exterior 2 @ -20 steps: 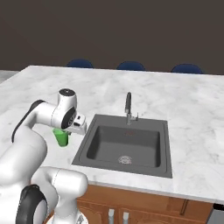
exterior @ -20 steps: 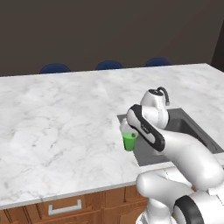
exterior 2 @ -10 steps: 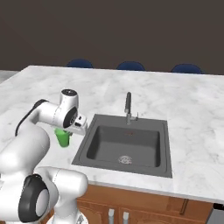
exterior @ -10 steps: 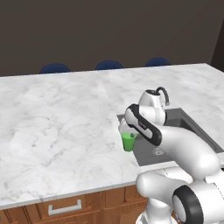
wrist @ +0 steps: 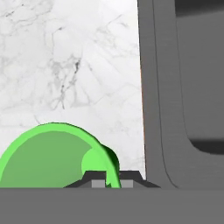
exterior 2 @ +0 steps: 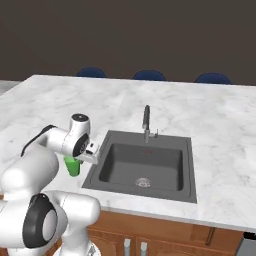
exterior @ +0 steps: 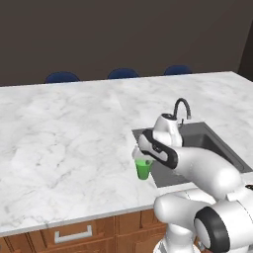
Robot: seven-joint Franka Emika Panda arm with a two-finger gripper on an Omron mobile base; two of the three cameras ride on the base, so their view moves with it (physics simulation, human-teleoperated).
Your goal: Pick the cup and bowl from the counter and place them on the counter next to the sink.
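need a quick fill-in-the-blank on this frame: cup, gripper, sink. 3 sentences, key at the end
1. The gripper is shut on the rim of the ____ cup.
2. The cup is over the white marble counter, just beside the ____.
3. The faucet stands at the sink's ____ edge, away from the robot.

Missing words: green; sink; far

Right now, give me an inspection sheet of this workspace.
Surface: white marble counter, veined, over brown cabinets.
Job's things: green cup upright beside the sink, at its rim side; bowl nothing seen.
Clutter: nothing seen.
Grippers: pincer shut on the cup's rim, one fingertip inside and one outside.
Cables: nothing seen.
Surroundings: gooseneck faucet behind the basin; blue chair backs past the far counter edge; dark wall beyond.
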